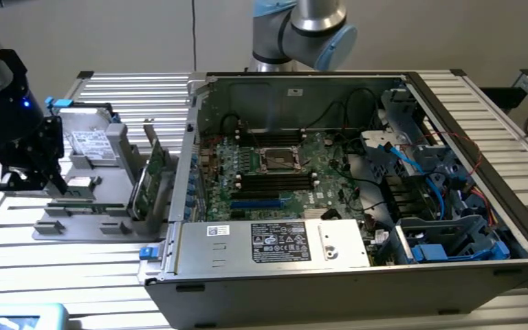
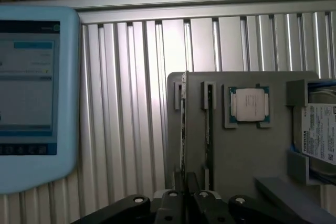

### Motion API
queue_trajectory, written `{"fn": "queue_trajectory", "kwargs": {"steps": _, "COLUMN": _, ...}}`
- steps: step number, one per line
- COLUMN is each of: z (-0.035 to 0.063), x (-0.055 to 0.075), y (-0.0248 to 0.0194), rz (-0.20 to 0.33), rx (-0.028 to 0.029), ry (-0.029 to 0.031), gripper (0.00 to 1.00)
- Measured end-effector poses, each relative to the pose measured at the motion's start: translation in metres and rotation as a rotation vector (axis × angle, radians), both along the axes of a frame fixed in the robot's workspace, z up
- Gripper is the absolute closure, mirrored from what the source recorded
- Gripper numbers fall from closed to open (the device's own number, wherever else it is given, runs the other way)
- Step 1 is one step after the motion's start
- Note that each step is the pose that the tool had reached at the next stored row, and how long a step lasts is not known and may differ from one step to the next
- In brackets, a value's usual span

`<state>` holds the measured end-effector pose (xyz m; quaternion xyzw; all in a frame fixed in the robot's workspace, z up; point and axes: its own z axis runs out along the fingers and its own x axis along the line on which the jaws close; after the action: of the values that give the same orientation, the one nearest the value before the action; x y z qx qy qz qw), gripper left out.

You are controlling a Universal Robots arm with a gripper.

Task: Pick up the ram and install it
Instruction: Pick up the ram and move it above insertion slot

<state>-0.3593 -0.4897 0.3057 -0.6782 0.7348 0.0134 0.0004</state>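
Note:
The ram (image 2: 182,124) is a thin green stick held on edge in my gripper's jaws, lifted out of its slot in the grey parts holder (image 2: 236,156). In the exterior view another stick (image 1: 76,204) shows as a low green strip on that holder (image 1: 90,227), at the exterior view's left. My gripper (image 2: 187,188) hangs straight down with its jaws close together, and the ram's edge runs in between them. In the exterior view the gripper (image 1: 60,191) is raised above the holder. The open computer case (image 1: 484,137) lies at the exterior view's right, with black memory slots (image 1: 273,180) on its motherboard.
A processor (image 2: 248,104) and a hard drive (image 2: 320,140) sit on the same holder. A taller green card (image 1: 149,179) stands between holder and case. A pale blue tablet (image 2: 29,93) lies on the slatted aluminium table (image 2: 131,103).

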Motion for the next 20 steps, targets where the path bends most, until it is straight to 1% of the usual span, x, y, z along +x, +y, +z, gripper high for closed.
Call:
{"fn": "queue_trajectory", "kwargs": {"steps": 3, "z": 0.0138, "x": 0.002, "y": -0.0007, "rz": 0.001, "rx": 0.0, "ry": 0.0, "gripper": 0.86}}
{"fn": "queue_trajectory", "kwargs": {"steps": 9, "z": 0.0407, "x": 0.011, "y": -0.0011, "rz": 0.001, "rx": 0.0001, "ry": -0.0001, "gripper": 0.86}}
{"fn": "queue_trajectory", "kwargs": {"steps": 12, "z": 0.0546, "x": 0.02, "y": -0.0012, "rz": 0.001, "rx": 0.0, "ry": 0.0, "gripper": 0.86}}
{"fn": "queue_trajectory", "kwargs": {"steps": 16, "z": 0.0723, "x": 0.034, "y": -0.0024, "rz": 0.001, "rx": 0.0036, "ry": -0.0002, "gripper": 0.86}}
{"fn": "queue_trajectory", "kwargs": {"steps": 20, "z": 0.0856, "x": 0.051, "y": -0.0029, "rz": 0.001, "rx": 0.0052, "ry": 0.0003, "gripper": 0.86}}
